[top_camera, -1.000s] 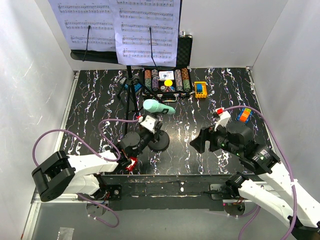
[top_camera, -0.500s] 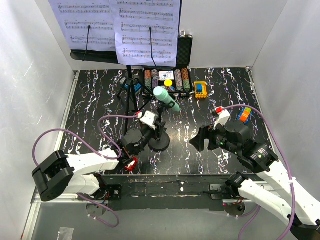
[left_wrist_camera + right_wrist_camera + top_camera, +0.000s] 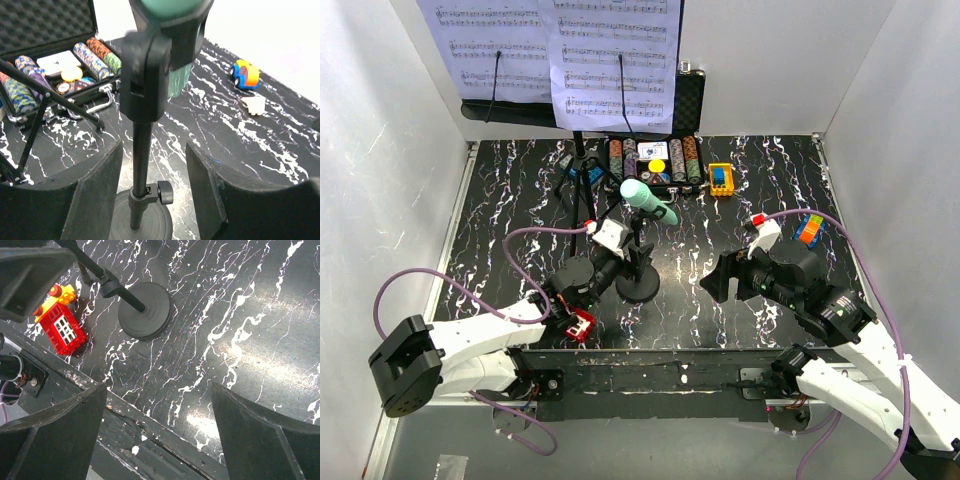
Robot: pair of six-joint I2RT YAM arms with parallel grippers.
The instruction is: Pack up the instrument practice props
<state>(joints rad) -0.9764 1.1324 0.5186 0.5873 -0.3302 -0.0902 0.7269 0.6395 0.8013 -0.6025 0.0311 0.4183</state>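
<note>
While astride the mic stand (image 3: pixel 141 150), left hand (image 3: pixel 153 150) low, open, untouching.

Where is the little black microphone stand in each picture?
Top view: the microphone stand stands in the middle, near the front edge.
Left wrist view: stand in the centre, its pole between the fingers.
Right wrist view: stand at upper left, round base showing.
Shared landmark: the black marbled table, in all three.

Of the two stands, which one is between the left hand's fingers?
The small black round-based mic stand, holding the mint-green microphone; its pole stands untouched between the parted fingers of the left hand. The tall tripod music stand is farther back.
</note>
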